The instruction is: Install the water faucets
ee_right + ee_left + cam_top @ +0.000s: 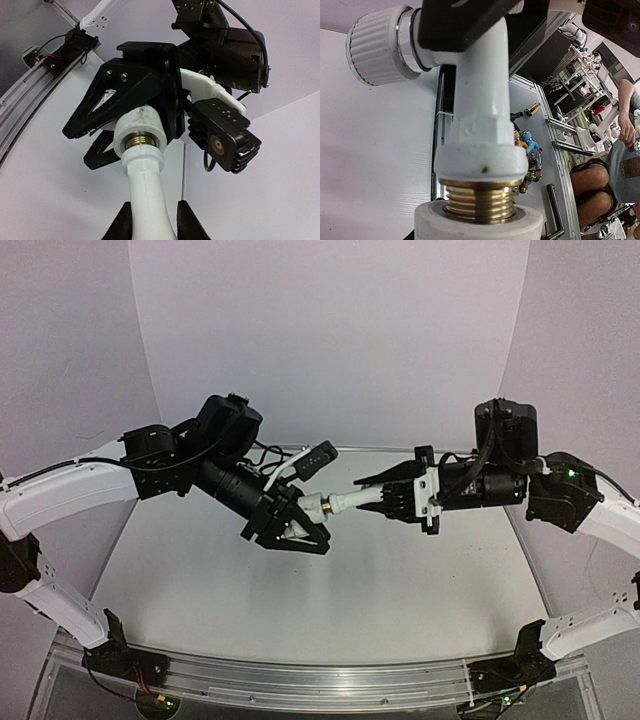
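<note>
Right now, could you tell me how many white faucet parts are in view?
2: the tap in the right hand; the fitting joined to it, in the left hand.

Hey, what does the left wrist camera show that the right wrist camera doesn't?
Only the left wrist view: the ribbed knob of the tap, plus, beyond the table, a seated person and small coloured valves and pipe fittings. Only the right wrist view: the left fingers clamped around the white fitting, and the right fingers on either side of the tap's body. Both: the tap's brass thread entering the fitting.
</note>
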Available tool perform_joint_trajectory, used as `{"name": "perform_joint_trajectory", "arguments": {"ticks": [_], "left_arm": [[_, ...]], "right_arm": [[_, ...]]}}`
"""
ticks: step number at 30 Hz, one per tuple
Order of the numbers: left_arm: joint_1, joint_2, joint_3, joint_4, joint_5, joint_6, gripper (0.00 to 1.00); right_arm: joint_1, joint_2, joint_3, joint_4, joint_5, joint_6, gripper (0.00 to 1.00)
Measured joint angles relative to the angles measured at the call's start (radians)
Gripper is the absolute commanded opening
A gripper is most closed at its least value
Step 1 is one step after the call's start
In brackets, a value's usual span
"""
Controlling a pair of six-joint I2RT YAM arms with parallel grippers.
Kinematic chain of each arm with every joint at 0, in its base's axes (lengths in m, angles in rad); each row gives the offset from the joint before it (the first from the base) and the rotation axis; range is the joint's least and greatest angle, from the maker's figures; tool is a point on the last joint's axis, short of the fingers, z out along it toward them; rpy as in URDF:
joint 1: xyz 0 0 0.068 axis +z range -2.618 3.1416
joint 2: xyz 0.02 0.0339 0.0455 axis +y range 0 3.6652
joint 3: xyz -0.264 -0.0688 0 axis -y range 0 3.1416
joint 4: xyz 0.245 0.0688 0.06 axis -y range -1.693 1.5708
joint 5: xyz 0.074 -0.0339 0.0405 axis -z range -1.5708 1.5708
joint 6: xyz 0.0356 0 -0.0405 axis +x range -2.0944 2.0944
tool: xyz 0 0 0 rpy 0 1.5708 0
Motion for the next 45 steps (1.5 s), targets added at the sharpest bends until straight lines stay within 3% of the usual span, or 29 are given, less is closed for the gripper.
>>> {"name": "perform_joint_trajectory", "arguments": {"ticks": [2, 5, 9, 12, 18, 23, 34, 45], "left_arm": [[0.001, 0.0, 0.0, -0.002, 0.001, 0.0, 0.0], [0.002, 0.0, 0.0, -0.005, 0.002, 0.0, 0.07], [0.002, 0.0, 0.0, -0.005, -0.001, 0.001, 0.41], [0.002, -0.001, 0.0, -0.001, -0.007, 0.002, 0.57], [0.002, -0.025, -0.004, 0.038, -0.019, -0.005, 0.64], [0.002, -0.053, -0.017, 0.079, -0.026, -0.026, 0.53], [0.016, -0.061, -0.058, 0.165, 0.026, -0.137, 0.03], [0.017, -0.054, -0.063, 0.237, 0.081, -0.163, 0.0]], "right_arm": [[0.0, 0.0, 0.0, -0.004, 0.006, -0.005, 0.02], [0.0, 0.0, 0.0, -0.006, 0.008, -0.005, 0.0], [0.0, 0.0, 0.0, -0.006, 0.01, -0.007, 0.0], [0.0, 0.0, 0.0, -0.006, 0.017, -0.017, 0.0], [0.0, -0.002, -0.001, 0.001, 0.032, -0.039, 0.0], [0.0, -0.025, -0.018, 0.018, 0.029, -0.07, 0.0], [0.015, -0.084, -0.096, 0.105, -0.014, -0.164, 0.0], [0.015, -0.151, -0.186, 0.202, -0.046, -0.277, 0.0]]}}
